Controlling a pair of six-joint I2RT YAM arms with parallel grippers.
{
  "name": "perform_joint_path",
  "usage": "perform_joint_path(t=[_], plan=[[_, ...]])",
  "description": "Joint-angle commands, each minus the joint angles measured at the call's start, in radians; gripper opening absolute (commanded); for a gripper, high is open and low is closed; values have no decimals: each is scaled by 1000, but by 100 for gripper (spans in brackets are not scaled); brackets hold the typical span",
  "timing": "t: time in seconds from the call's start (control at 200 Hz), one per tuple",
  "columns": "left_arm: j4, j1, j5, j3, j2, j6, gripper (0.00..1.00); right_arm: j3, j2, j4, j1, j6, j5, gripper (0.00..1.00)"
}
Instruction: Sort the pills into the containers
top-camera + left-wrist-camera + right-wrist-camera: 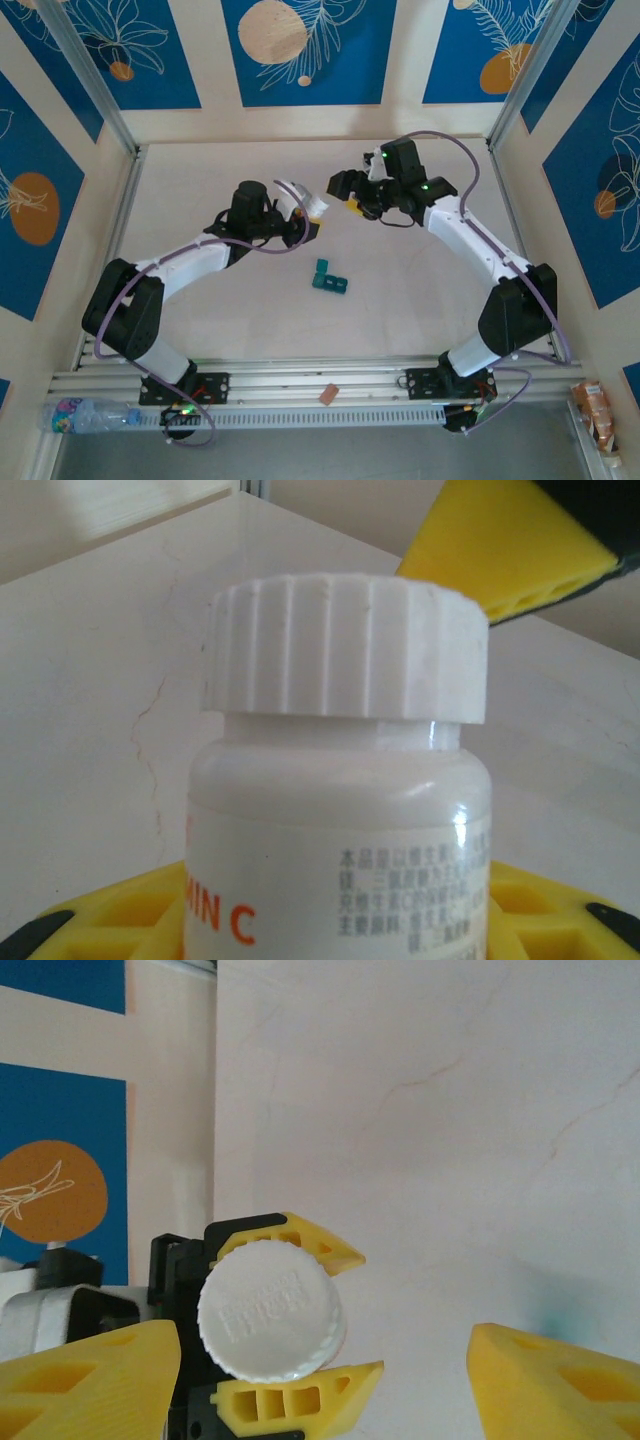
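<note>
Pill organiser (328,278), a short teal-green strip, lies flat on the pale table (400,300) between the two arms, nearer their bases than either gripper. At this size I cannot tell whether its lids are up. It is well apart from the action, likely parked where either arm can reach it once there are pills to drop in.

Both arms lean in and nearly meet above the middle of the table. The left arm (190,262) carries a white pill bottle (340,820) whose orange print ends in "MIN C". The left gripper (295,215) is clamped around the bottle's body, below the neck. This leaves the top free and aims it at the other arm.

The right arm (470,235) faces it, and the right gripper (325,1360) has its yellow fingers (560,1380) spread wide with nothing between them. It is lined up on the bottle's end but apart from it.

The ribbed white screw cap (270,1310) is seated on the bottle, seen face-on from the right wrist. The step in hand looks like uncapping, with one arm bracing and the other about to grasp and twist. The pills are presumably inside, so sorting has hardly begun.
</note>
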Motion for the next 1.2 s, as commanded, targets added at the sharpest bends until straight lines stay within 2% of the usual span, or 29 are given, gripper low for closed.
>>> perform_joint_path(t=[0.0,0.16,0.405,0.75,0.855,1.005,1.11,1.195], plan=[[-12,-16,-3,34,-23,35,0,49,22,-19,27,26,12,75],[-18,-24,-3,39,-24,40,0,81,50,-23,48,25,12,74],[-26,-30,-6,43,-28,41,0,101,79,-27,63,20,-1,65],[-11,-32,-5,52,-28,25,0,90,90,-31,69,-3,-23,39],[-5,-32,10,57,-29,14,0,82,87,-12,59,-38,-45,35],[48,-19,122,55,-38,-52,0,28,53,110,16,-205,-134,35],[172,1,260,45,-31,-189,0,-72,-1,290,-15,-336,-282,37],[287,10,338,37,-16,-307,0,-92,-17,321,-40,-365,-330,38]])
